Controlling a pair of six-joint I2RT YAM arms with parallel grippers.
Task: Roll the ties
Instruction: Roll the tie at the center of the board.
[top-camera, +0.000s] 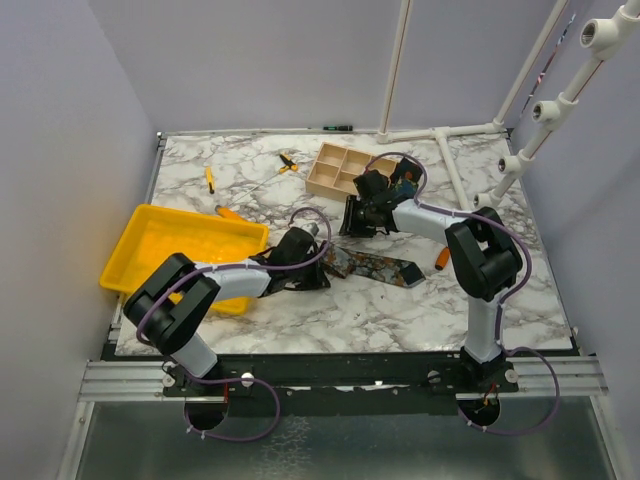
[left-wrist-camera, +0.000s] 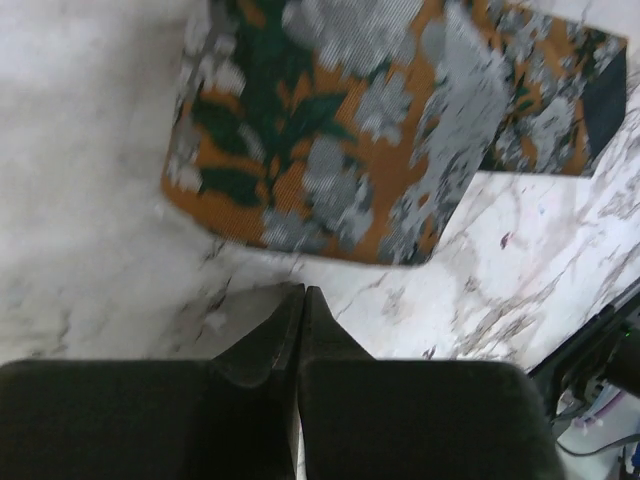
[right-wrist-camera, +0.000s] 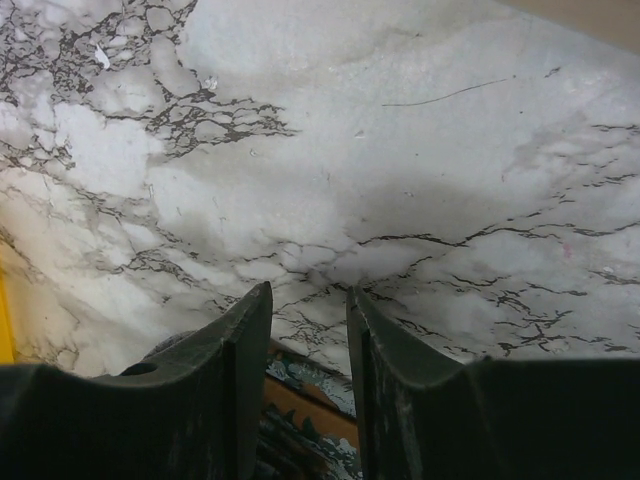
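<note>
Left gripper (left-wrist-camera: 300, 296) was fully closed on nothing, just right of the yellow tray (top-camera: 150, 240), its tips short of the tie (top-camera: 375, 266). I judged the rolling as hardly begun: the tie lay flat on the table (top-camera: 420, 320), further right of the tray, and I saw no finished roll. Its long axis ran away from the tray, slightly toward the near edge, the pointed end farthest. Right gripper (right-wrist-camera: 308, 296), also right of the tray, had its jaws apart, nothing between the tips.

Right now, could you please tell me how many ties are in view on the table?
1 for certain: the tie lies flat in the middle of the table, right of the yellow tray. Others may be hidden behind the right arm.
</note>
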